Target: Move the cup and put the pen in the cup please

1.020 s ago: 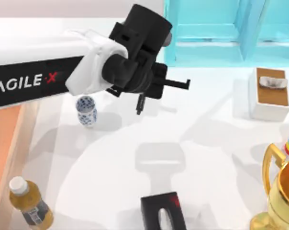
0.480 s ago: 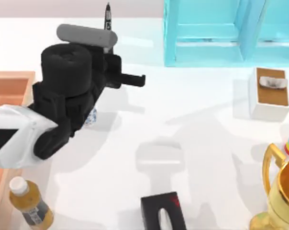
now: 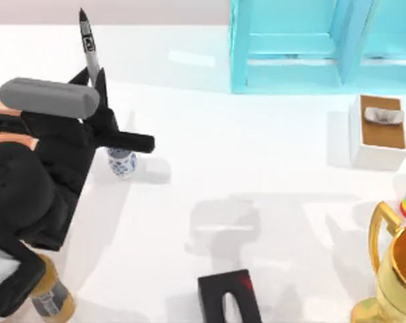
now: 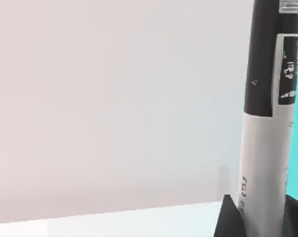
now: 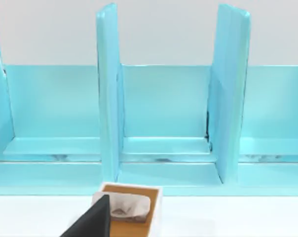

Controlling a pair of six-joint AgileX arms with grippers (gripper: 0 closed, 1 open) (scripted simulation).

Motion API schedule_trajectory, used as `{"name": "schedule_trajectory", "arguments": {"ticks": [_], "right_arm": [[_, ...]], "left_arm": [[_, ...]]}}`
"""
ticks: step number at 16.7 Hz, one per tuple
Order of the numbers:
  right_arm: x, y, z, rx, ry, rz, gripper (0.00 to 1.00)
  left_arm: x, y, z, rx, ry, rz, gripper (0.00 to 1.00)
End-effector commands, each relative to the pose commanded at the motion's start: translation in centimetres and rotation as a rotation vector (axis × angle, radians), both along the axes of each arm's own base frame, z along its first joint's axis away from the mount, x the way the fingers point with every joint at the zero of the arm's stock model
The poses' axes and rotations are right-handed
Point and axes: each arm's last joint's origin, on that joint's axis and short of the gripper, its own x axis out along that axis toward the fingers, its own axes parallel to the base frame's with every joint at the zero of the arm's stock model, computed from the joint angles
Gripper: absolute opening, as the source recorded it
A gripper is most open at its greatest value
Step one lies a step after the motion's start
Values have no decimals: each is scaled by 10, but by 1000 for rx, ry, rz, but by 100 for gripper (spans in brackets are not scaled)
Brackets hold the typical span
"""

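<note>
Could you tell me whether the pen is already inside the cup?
Not yet: the left hand holds the pen upright, above the cup standing on the table.

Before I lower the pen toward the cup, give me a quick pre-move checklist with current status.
1. Pen held in the left pincer: ok, fingers flank its lower end in the left wrist view.
2. Pen upright: ok, its tip points away from the pincer.
3. Cup standing upright on the table: ok.
4. Cup mouth unobstructed: not ok, a pincer finger crosses over it in the top view.
5. Pen aligned over the cup: cannot tell.
6. Right pincer away from the cup: ok, near the tissue box.
</note>
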Motion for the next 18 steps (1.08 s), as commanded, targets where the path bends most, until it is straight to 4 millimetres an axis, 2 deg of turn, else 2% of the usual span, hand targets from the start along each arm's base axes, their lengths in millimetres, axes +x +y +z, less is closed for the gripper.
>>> {"name": "schedule_trajectory", "arguments": {"ticks": [3,9,14,18], "right_arm": [[0,0,0,0,0,0,100],[0,0,0,0,0,0,100],[0,0,0,0,0,0,100],[0,0,0,0,0,0,100]], "left_arm": [[-9,6,-1,-5,-37,5,0],[-9,4,-1,-3,-35,1,0],[10,-1,1,-13,-66,-10,0],[29,-3,-9,-8,-49,1,0]]}}
